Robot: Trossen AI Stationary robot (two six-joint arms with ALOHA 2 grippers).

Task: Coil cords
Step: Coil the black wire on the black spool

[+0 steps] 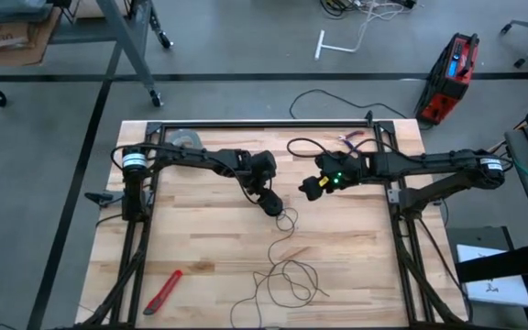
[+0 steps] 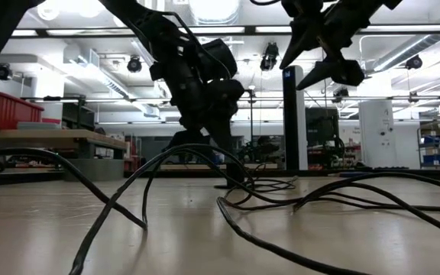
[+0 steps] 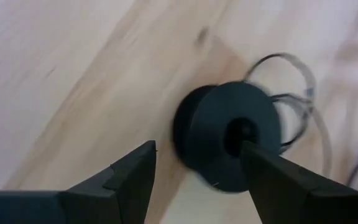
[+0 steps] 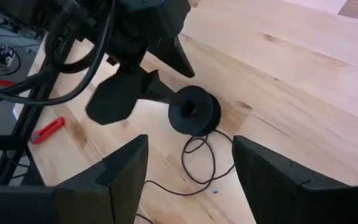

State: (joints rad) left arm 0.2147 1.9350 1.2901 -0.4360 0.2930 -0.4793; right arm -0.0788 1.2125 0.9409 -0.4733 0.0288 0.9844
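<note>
While the high view looked straight down, the left gripper sat over the small black reel near the middle of the wooden table, and the thin black cord ran from the reel toward the near edge in loose tangled loops. The right gripper hung just beside, across a narrow gap. A grey tape roll lay at the far left of the table and a red cutter near its front left.

From table height, the cord arched and sprawled over the surface, the left gripper reached down to it, and the right gripper hovered higher with its fingers spread.

Through the left wrist camera, the two fingers stood apart on either side of the reel, not closed on it.

Through the right wrist camera, the fingers were wide apart, and beyond them the reel lay on the table with a cord loop beside it.
</note>
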